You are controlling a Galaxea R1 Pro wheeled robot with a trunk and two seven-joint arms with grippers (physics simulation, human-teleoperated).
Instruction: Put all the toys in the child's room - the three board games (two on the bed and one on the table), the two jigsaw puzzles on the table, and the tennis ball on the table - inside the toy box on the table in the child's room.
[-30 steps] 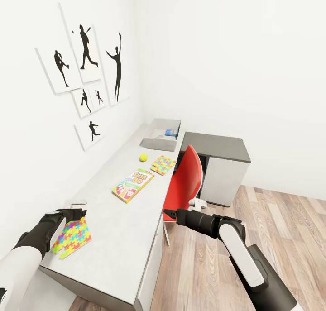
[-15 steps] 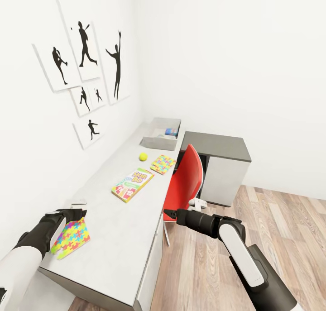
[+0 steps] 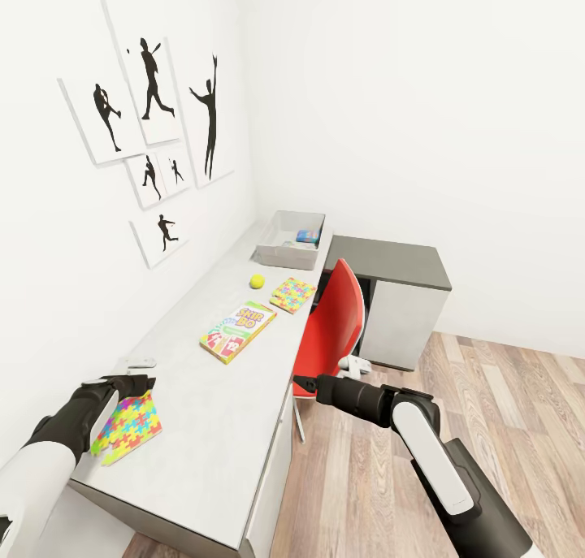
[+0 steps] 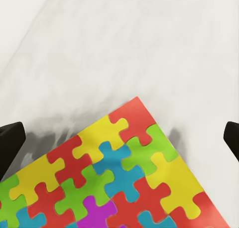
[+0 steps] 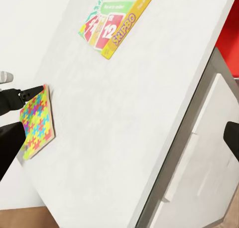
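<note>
Left gripper: hovering at the near puzzle's far edge; in the left wrist view the fingers are standing wide apart on either side of it, gripping nothing.
Near puzzle: thin flat square of multicoloured interlocking pieces, lying on the near end of the long light-grey table, untouched so far as the views are showing.
Right gripper: hanging off the table's front edge beside the red chair; its dark fingers are sitting at opposite edges of the right wrist view, so spread and empty.
Change: over the last second the view is shifting slightly; both arms are holding almost the same pose, and nothing on the table is moving.
Meaning: judging by this, the left arm is pausing just before a grasp.
Still out: white, red and yellow SKIP-BO box, second patterned puzzle square, small yellow-green ball.
Toy box: shallow light-grey bin at the table's far end, a small blue box already lying inside.
</note>
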